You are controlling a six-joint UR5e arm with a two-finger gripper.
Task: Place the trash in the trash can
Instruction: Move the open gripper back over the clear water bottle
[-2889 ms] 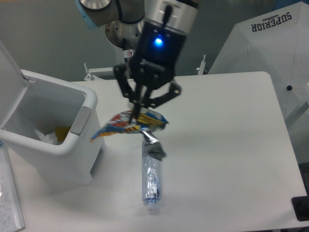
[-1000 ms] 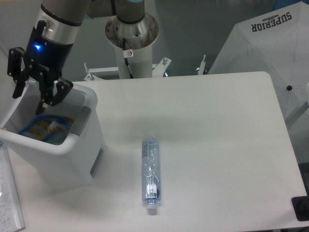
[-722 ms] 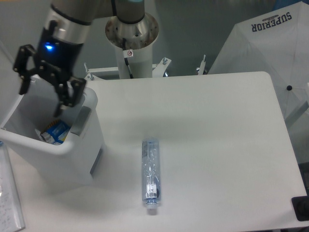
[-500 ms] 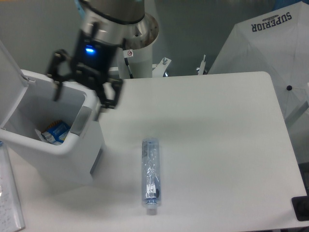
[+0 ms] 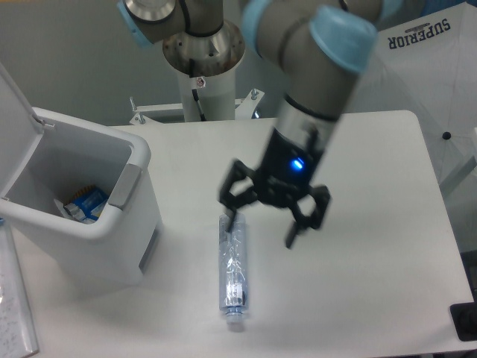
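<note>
1 view, fixed camera: I see the whole table from above and in front.
Gripper: my gripper hangs at the centre of the frame, a blue light glowing on its body, its arm reaching in from the upper right.
Jaws: I read them as spread wide and holding nothing; the left fingertip is high above the table, only overlapping the top end of the bottle in the picture, the right one points at bare table.
Bottle: the clear slim bottle lies flat on the table, lower centre of the frame, lengthwise toward me, with its white cap at the near end.
Contact: the left fingertip does not touch the bottle but only hovers over it.
Snack packet: the blue packet lies inside the bin, at the left of the frame, beside some pale crumpled scraps.
Trash can: the white bin stands at the left edge of the table, its lid tipped up and open, the grey strip on its front facing the bottle.
Gap: bottle and bin are near each other but apart.
</note>
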